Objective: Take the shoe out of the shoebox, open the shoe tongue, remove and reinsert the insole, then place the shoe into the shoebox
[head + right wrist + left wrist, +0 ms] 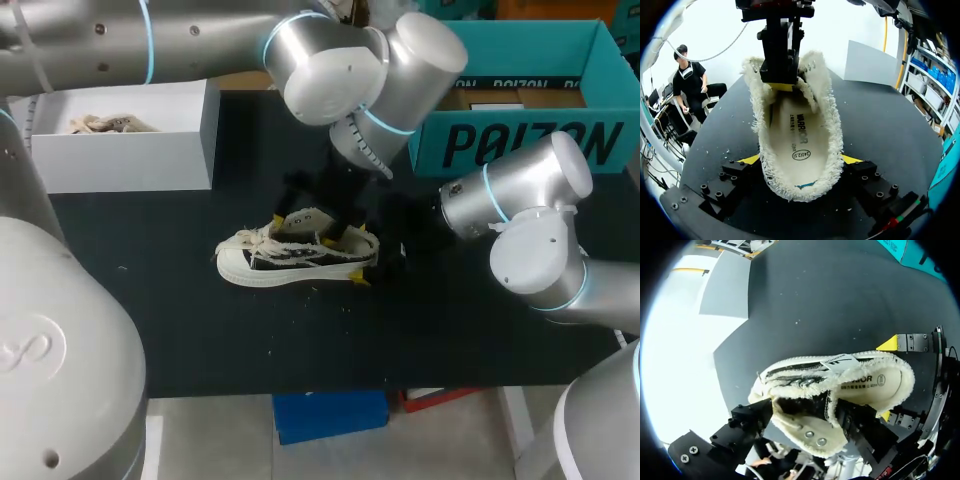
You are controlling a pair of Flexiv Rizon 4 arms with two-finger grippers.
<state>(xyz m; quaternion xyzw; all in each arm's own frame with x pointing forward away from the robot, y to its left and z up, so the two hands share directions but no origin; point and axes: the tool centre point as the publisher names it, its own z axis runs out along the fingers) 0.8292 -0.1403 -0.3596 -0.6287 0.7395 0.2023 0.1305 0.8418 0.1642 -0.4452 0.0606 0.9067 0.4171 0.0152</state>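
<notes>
A cream low-top shoe [298, 258] with frayed edges lies on its sole on the black table, toe to the left. Its printed insole [797, 145] lies inside. My left gripper [805, 420] comes down from above onto the front of the shoe's mouth [318, 228]. Its two dark fingers [752, 417] press the eyeleted upper flap [812, 432] by the tongue from both sides. My right gripper [801, 161] is at the heel [372, 262], one yellow tip against each side of it.
A white box [120, 150] holding another cream shoe [100, 124] stands at the back left. The teal shoebox [520, 140] stands open at the back right, behind my right arm. Bare black tabletop [200, 320] lies in front of the shoe.
</notes>
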